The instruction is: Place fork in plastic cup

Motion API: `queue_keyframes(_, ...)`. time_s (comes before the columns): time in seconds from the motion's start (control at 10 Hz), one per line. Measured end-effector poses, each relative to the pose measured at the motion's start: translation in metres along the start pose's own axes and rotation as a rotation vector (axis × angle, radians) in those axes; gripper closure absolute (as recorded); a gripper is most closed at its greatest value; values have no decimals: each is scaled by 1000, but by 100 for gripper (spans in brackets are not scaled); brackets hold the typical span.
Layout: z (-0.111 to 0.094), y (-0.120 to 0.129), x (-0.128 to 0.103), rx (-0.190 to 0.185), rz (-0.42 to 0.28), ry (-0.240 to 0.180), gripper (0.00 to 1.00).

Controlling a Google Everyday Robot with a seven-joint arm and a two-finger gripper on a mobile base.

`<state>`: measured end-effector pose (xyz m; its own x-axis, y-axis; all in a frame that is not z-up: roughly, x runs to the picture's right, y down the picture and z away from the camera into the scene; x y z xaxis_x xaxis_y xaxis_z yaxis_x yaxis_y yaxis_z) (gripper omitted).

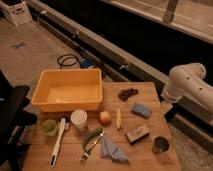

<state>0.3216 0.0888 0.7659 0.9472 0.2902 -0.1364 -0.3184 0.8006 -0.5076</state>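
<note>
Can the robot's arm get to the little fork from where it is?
Probably yes. The fork lies uncovered by the green vegetable, at the front of the table. The tool hangs under the white arm at the table's right edge; it would need to pass above the blue sponge and block.

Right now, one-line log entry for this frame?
stage: pre-grasp | fork: on table beside green vegetable, ungrasped | gripper: at table's right edge, far from fork
</note>
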Motion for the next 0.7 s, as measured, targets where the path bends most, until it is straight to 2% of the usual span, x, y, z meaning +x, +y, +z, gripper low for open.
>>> queue_keyframes(0.2, 0, 3, -2, 1, -21, 7, 32)
queue_keyframes(0.4, -3, 16, -18, 10, -94, 3, 32)
queue_keyframes(0.7, -4, 50, -71, 11, -234, -25, 32)
